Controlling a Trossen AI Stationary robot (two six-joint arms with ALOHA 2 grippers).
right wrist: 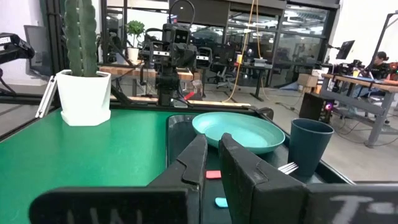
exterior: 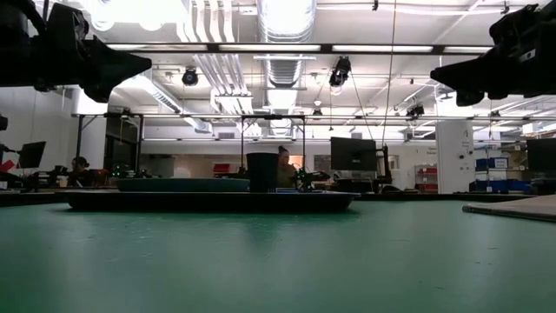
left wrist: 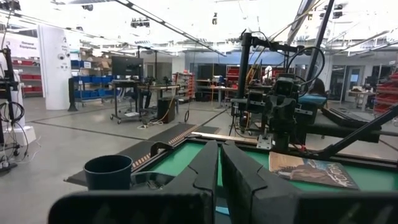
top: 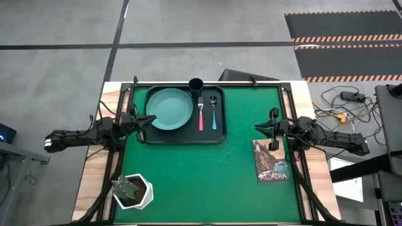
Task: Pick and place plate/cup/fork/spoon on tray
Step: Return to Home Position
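All four pieces are being shown already set on the tray (top: 186,141), which is lying toward twelve o'clock on the green mat (top: 207,176). The plate (top: 169,108) is sitting in its nine o'clock half, the cup (top: 196,84) is standing at about one o'clock of the plate near the far rim, and the fork (top: 201,113) and spoon (top: 213,113) are lying side by side at three o'clock of the plate, the spoon being the outer one. Nothing is being carried. The left gripper (top: 151,118) is being held at the tray's nine o'clock edge, raised well above the rim as the low view shows, its fingers drawn together on nothing. The right gripper (top: 259,128) is being held at three o'clock, apart from the tray, likewise pinched closed and empty. The step in hand is being judged as the return to the rest pose, with the placing itself looking complete. To do it well, height is best being kept while each arm is being folded back toward its own side. The left tip should be cleared outward before any lowering, so the tray is not being nudged. On the right, the book (top: 271,162) at five o'clock of that gripper is being given room, and the plant pot (top: 133,191) is being left alone.
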